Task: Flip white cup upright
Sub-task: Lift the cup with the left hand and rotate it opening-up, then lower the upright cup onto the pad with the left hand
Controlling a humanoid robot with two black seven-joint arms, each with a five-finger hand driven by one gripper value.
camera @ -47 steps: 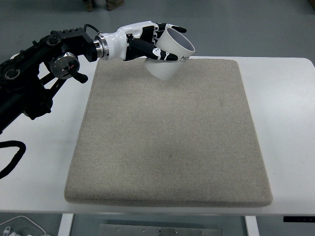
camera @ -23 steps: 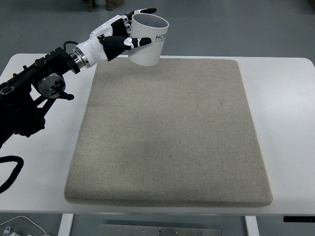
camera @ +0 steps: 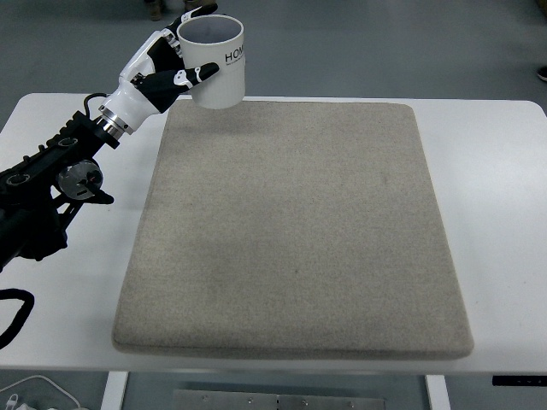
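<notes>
Up at the far left corner, the left hand (camera: 162,64) grips the white cup (camera: 214,61), fingers wrapped round its side. Its mouth faces up, near upright, above the far edge of the grey mat (camera: 291,231) on the white bench (camera: 504,213).

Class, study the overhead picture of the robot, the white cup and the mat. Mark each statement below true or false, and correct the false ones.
1. The left hand grips the white cup. True.
2. The cup's opening faces down onto the mat. False: its open mouth faces up toward the camera.
3. The cup is at the far left corner of the grey mat. True.
4. The right hand rests on the mat. False: no right hand is in view.
5. The mat lies on a white table. True.
</notes>
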